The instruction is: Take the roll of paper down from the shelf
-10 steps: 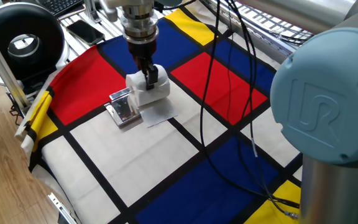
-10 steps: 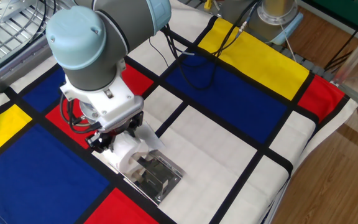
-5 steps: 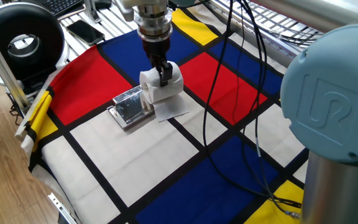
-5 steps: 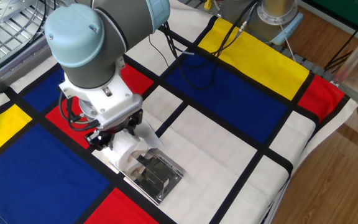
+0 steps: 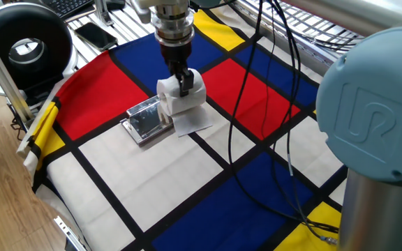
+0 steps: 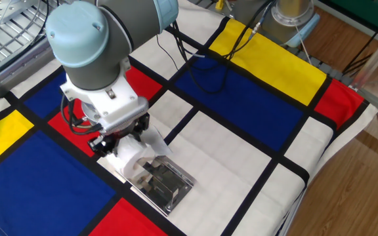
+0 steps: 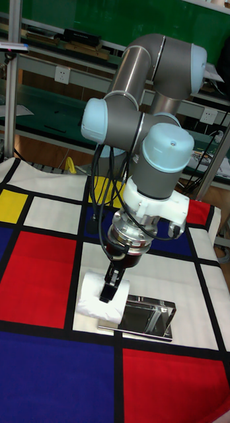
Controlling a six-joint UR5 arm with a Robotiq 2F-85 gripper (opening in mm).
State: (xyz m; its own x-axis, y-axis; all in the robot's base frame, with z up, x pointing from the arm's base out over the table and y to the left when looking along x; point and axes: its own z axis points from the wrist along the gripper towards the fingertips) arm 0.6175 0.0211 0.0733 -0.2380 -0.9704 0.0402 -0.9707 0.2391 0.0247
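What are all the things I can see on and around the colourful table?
roll of paper: one, white, held beside the shelf, a loose sheet trailing under it.
shelf: one, shiny silver, on the cloth, its top bare.
tablecloth: one, red, blue, yellow and white squares with black lines, covering the table.
cables: several, black, hanging across the cloth.
phone: one, black, on the slatted frame beyond the cloth.
round black device: one, at the table's corner.
gripper: one, black fingers, closed on the roll.
robot arm: one, silver and pale blue.
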